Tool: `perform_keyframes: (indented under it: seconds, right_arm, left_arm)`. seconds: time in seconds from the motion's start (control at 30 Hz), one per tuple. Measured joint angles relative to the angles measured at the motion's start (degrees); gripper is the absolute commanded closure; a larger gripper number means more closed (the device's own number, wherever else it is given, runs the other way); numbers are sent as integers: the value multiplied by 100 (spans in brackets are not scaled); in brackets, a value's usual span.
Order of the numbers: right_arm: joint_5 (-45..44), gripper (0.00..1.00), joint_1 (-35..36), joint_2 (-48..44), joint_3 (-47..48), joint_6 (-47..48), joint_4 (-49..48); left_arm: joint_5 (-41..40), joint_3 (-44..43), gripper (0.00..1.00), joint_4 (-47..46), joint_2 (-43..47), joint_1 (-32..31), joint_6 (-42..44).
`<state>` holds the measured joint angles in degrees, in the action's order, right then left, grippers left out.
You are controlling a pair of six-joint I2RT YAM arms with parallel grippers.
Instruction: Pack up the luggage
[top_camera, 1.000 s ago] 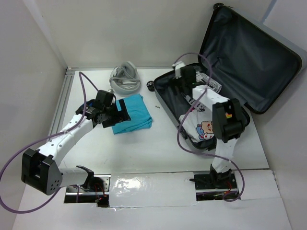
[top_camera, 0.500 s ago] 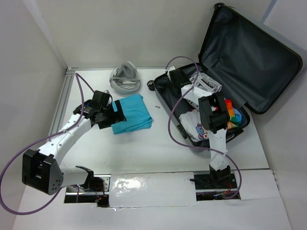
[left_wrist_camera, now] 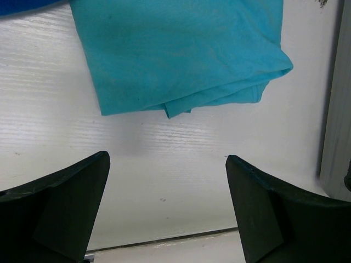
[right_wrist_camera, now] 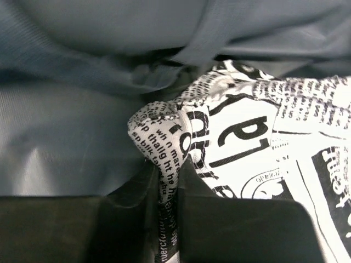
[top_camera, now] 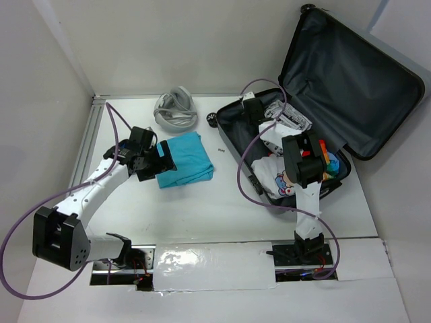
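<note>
The right claw (right_wrist_camera: 167, 193) pinches the newspaper-print cloth (right_wrist_camera: 247, 142) inside the luggage (top_camera: 357, 81). The left claw (left_wrist_camera: 166, 159) gapes wide and empty near the teal cloth (left_wrist_camera: 181, 49).

Folded cloth (top_camera: 188, 160) left of luggage (top_camera: 350, 87); grey bundle (top_camera: 176, 111) behind cloth; printed garments (top_camera: 279, 178) inside luggage.

Turquoise cloth (left_wrist_camera: 181, 55), black-on-white newsprint fabric (right_wrist_camera: 247, 148), dark grey lining in the luggage (top_camera: 350, 77), white table (top_camera: 202, 215)

One luggage (top_camera: 377, 87). Inside it: one newsprint cloth (right_wrist_camera: 247, 137), one cartoon cloth (top_camera: 279, 180), one multicoloured item (top_camera: 326, 158). On the counter (top_camera: 222, 208): one teal cloth (top_camera: 188, 158), one grey bundle (top_camera: 176, 111). Two hands: left hand (left_wrist_camera: 166, 159), right hand (right_wrist_camera: 167, 186).
</note>
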<state>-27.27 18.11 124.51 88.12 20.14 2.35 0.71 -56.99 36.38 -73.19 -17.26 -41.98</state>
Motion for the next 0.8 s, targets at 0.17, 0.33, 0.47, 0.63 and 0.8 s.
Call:
perform_keyframes:
  seconds: [0.17,0.33,0.47,0.63,0.8]
  right_arm:
    - [-337,100,-79,-26,-26,-861,-326]
    - [-573,100,-216,-31,-26,-1220,-686]
    - [-474,75,-334,-31,-26,-1290,-769]
    - [-192,27,-417,-33,-52,-1342,-778]
    - [201,9,-518,-264,-181,-1316,-704]
  left_arm:
    - [39,0,0,-2,-81,0,-2]
    - [66,11,0,-59,-79,0,-2]
    - [70,13,0,-68,-79,0,-2]
    - [96,13,0,-66,-79,0,-4]
    - [87,13,0,-50,-76,0,-7]
